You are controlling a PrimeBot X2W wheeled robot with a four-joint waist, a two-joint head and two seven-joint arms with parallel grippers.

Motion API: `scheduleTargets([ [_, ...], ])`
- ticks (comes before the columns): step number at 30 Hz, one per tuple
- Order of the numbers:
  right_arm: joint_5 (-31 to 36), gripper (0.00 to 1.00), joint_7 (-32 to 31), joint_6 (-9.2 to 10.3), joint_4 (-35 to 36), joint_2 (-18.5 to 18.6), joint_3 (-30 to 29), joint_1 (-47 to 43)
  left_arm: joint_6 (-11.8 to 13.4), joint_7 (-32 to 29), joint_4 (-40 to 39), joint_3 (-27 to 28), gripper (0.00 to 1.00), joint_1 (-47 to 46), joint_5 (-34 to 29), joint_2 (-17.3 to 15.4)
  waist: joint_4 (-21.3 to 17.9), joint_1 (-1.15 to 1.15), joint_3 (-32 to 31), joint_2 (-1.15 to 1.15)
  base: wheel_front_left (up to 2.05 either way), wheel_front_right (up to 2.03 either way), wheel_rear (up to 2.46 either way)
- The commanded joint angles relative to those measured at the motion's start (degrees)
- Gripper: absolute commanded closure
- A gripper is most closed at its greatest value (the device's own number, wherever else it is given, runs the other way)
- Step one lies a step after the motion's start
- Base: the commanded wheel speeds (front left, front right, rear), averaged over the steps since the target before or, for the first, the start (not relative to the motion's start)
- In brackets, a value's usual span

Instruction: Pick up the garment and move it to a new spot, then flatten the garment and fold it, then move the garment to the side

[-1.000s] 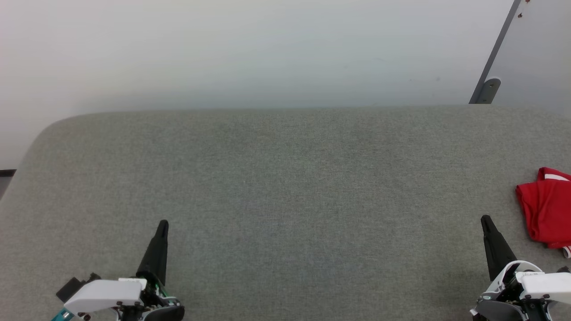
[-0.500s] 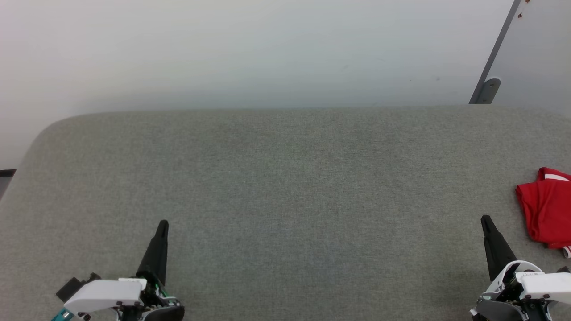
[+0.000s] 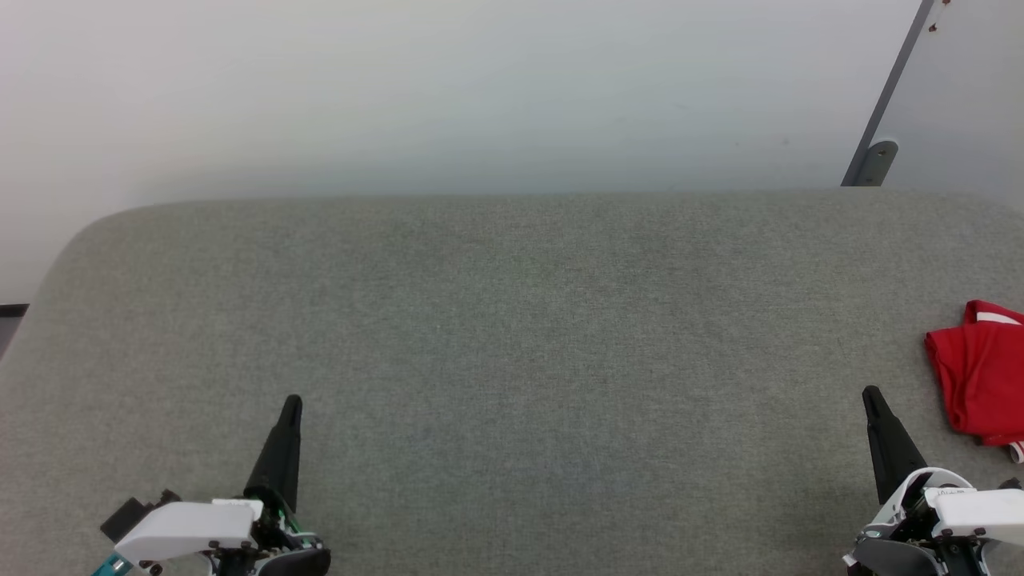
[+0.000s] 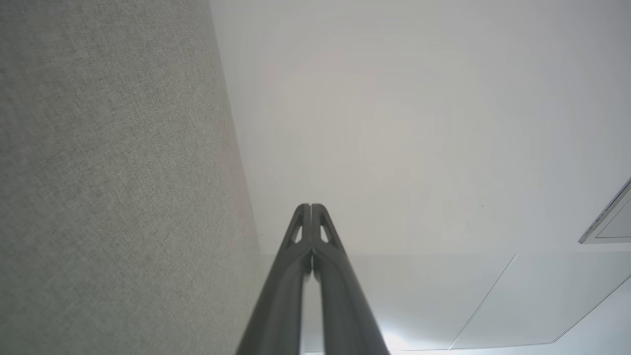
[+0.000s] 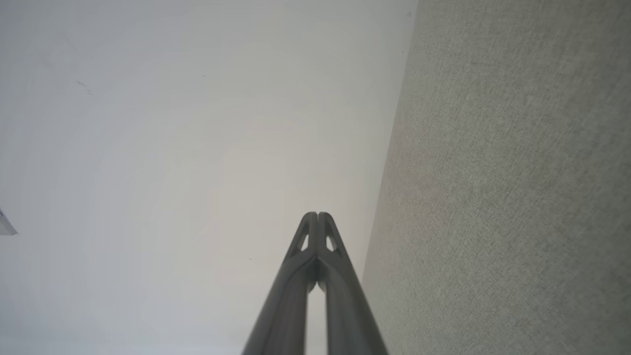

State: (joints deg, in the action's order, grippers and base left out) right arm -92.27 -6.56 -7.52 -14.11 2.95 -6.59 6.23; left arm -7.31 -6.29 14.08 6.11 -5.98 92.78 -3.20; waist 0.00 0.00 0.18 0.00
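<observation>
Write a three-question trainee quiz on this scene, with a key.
1. True or false: the garment lies spread flat in the middle of the grey surface.
2. Which is nearer the garment? A: left claw. B: right claw.
3. Fill in: both claws are ____ and hold nothing.

Key: 1 false, it lies bunched on the robot's right; 2 B; 3 shut.

red garment (image 3: 978,370) at the right end of the grey padded surface (image 3: 512,320), sliced off by the picture's edge; folded over itself, sleeves mostly buried, just slivers of white trim. surface itself cropped left, right and near side. both gripper bodies at its near edge cropped at the bottom: left gripper (image 3: 293,402), right gripper (image 3: 870,394). small dark patch (image 3: 12,312) off its left end, too little to identify.
</observation>
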Motion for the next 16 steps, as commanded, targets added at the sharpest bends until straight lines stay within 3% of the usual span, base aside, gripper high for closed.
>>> scheduleTargets([
  [1,-0.2,1.00,-0.1,0.06,0.0,-0.2,0.0,0.2,-0.3,-0.1,0.1,0.2,1.00,-0.6,-0.2,0.1,0.0,0.00,0.0,0.00,0.00,0.00,0.00],
  [16,-0.2,1.00,-0.1,0.06,0.0,-0.2,0.0,0.2,-0.3,-0.2,0.1,0.3,1.00,-0.6,-0.2,0.2,0.0,0.00,0.0,0.00,0.00,0.00,0.00],
])
